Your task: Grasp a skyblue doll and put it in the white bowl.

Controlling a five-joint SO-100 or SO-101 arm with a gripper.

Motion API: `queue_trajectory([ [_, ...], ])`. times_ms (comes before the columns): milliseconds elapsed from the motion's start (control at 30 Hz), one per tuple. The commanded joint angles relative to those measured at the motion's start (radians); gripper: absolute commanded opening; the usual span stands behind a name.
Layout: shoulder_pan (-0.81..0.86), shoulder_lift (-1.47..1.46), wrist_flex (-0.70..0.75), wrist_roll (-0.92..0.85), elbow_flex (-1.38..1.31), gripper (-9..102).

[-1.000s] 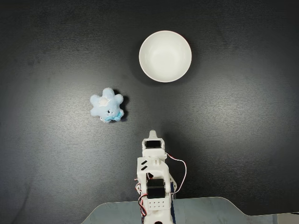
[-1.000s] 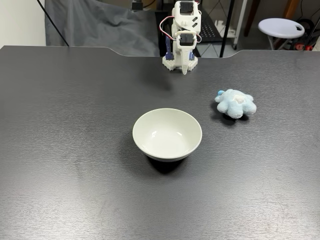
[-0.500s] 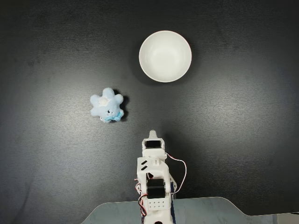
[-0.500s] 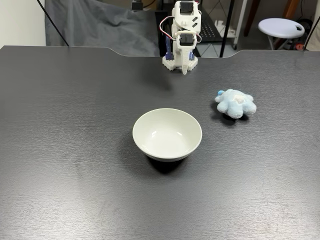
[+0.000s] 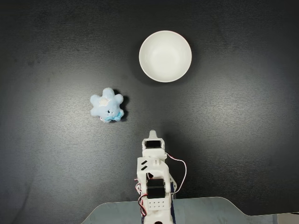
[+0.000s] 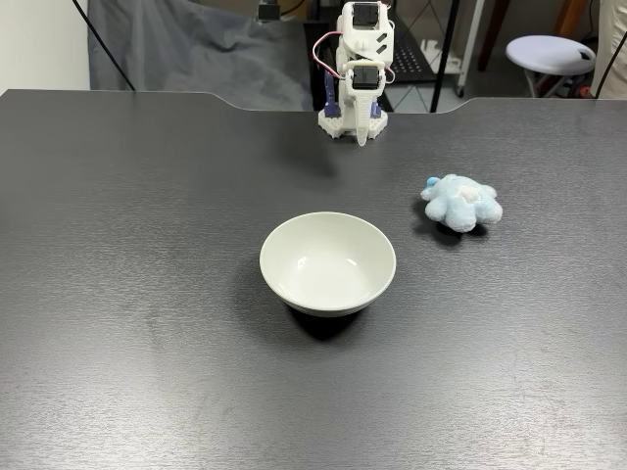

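Note:
The skyblue doll lies on the black table, a lobed pale-blue plush with a white patch; in a fixed view from the front it sits right of centre. The white bowl stands empty and upright, and its rim is near the table's middle. My gripper hangs folded at the arm's base, tips pointing down at the table, fingers shut on nothing. It is well apart from both the doll and the bowl.
The white arm base stands at the table's edge by a curved cut-out. Behind the table are a grey cloth, a round white stool and dark stands. Bare black tabletop surrounds the bowl.

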Motion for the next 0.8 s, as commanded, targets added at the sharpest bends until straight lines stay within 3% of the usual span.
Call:
queue_trajectory([
  [0, 0.002, 0.002, -0.023, 0.002, -0.008, 2],
  [333, 0.017, -0.009, -0.044, 0.003, -0.015, 2],
  [433, 0.035, -0.109, -0.178, 0.003, -0.038, 2],
  [600, 0.08, -0.456, -0.531, 0.005, -0.078, 2],
  [767, 0.075, -0.686, -0.646, -0.006, -0.14, 2],
])
